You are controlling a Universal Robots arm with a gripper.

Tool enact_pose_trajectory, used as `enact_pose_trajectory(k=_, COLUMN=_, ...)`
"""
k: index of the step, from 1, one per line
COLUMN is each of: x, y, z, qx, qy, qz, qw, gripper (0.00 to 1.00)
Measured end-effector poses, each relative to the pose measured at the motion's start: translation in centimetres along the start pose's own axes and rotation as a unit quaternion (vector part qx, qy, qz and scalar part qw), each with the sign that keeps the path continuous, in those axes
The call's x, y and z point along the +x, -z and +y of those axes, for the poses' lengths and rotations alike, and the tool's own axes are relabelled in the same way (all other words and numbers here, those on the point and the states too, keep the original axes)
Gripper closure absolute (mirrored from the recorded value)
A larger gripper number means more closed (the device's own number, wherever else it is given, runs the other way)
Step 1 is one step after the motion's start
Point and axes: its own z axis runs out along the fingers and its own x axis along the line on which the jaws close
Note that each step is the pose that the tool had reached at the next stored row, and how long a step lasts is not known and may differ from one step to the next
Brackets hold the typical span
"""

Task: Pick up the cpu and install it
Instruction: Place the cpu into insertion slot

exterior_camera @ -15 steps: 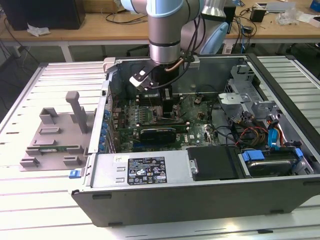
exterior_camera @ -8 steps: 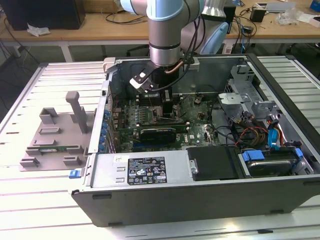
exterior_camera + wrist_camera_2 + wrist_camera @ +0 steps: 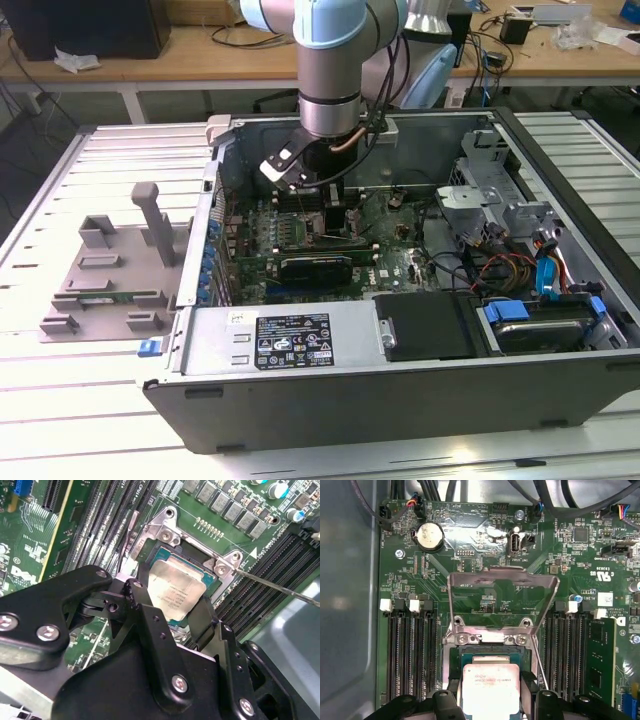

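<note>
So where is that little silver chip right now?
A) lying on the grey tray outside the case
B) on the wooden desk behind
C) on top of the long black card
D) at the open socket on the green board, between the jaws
D: in the second wrist view the cpu is between the jaws of the gripper, at the socket.

This is looking like a robotics lab or electronics workshop: an opened computer case point(image 3: 400, 395) is lying on a slatted metal table point(image 3: 60, 420), 1 robot arm point(image 3: 330, 80) is reaching into it, and a wooden workbench point(image 3: 200, 62) behind is carrying tangled cables point(image 3: 478, 40).
</note>
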Motion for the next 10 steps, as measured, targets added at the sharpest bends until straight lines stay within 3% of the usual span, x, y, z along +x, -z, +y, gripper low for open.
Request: enact_pose_trajectory(k=10, x=-0.08, y=-0.15, z=0.02, qx=0.0003, qy=-0.004, qz=-0.0003, qw=1.0000, gripper=0.45)
